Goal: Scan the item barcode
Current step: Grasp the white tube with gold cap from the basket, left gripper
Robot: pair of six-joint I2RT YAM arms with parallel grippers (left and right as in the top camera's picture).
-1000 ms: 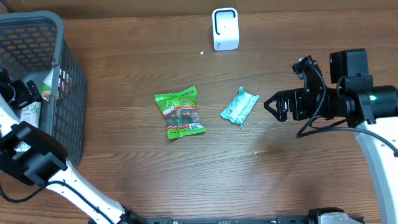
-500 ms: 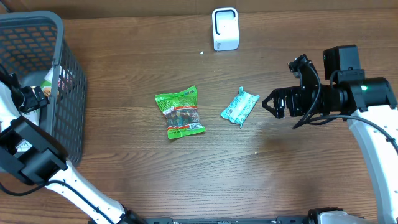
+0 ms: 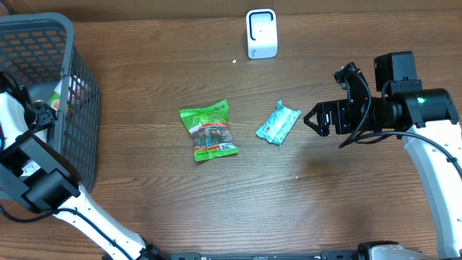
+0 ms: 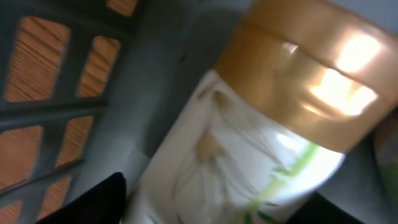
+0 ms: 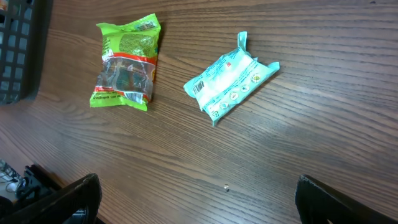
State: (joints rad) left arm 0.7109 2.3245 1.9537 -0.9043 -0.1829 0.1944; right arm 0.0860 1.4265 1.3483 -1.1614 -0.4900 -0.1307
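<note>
basket (image 3: 81, 130): left edge of table (image 3: 216, 209), white gold-capped bottle (image 4: 249, 155) inside | left gripper (image 3: 45, 117): in basket at bottle, grip unclear | right gripper (image 3: 311, 120): jaws wide, empty, toward right edge | green snack bag (image 3: 209, 130), teal packet (image 3: 279, 123): mid-table | scanner (image 3: 261, 32): far edge

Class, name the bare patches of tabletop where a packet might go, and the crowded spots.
Bare: the wide table strip below both packets; the gap between basket and green packet; right of the scanner. Crowded: inside the basket, and around the teal packet.
</note>
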